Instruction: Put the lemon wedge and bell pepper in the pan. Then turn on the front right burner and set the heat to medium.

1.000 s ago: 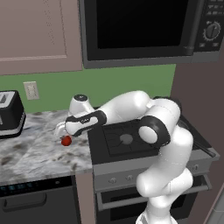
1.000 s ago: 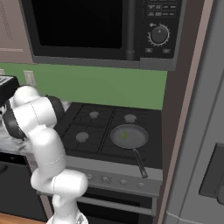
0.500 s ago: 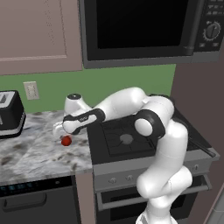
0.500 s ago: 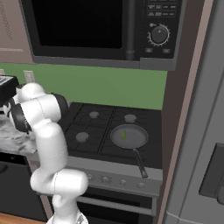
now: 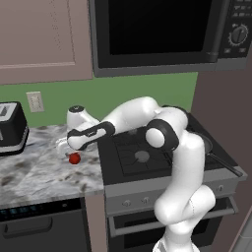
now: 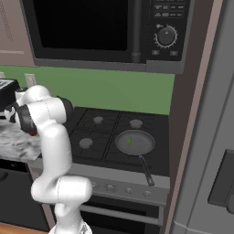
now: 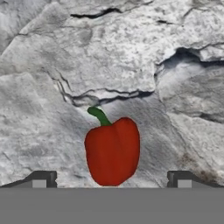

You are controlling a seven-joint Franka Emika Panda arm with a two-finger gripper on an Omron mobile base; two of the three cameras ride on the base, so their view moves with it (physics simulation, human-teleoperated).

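Observation:
The red bell pepper [image 5: 74,158] lies on the marble counter [image 5: 39,172], left of the stove. My gripper [image 5: 66,147] hovers just above it and is open. In the hand view the bell pepper [image 7: 113,151] sits between the two fingertips [image 7: 41,179], green stem pointing away; the gripper [image 7: 111,180] holds nothing. The grey pan [image 6: 135,142] rests over the front right burner and hides it, with its dark handle [image 6: 146,170] pointing to the stove's front. The lemon wedge [image 6: 130,140] lies inside the pan. From the left base view the pan [image 5: 206,144] is partly behind my arm.
A toaster [image 5: 11,128] stands at the counter's far left beside a wall outlet [image 5: 34,101]. A microwave [image 6: 91,32] hangs over the cooktop. A row of knobs [image 6: 109,186] runs along the stove front. A tall grey fridge [image 6: 201,137] borders the stove on the right.
My arm has reached further left and down, bringing the open gripper closer over the bell pepper. The pepper, pan and lemon wedge have stayed put.

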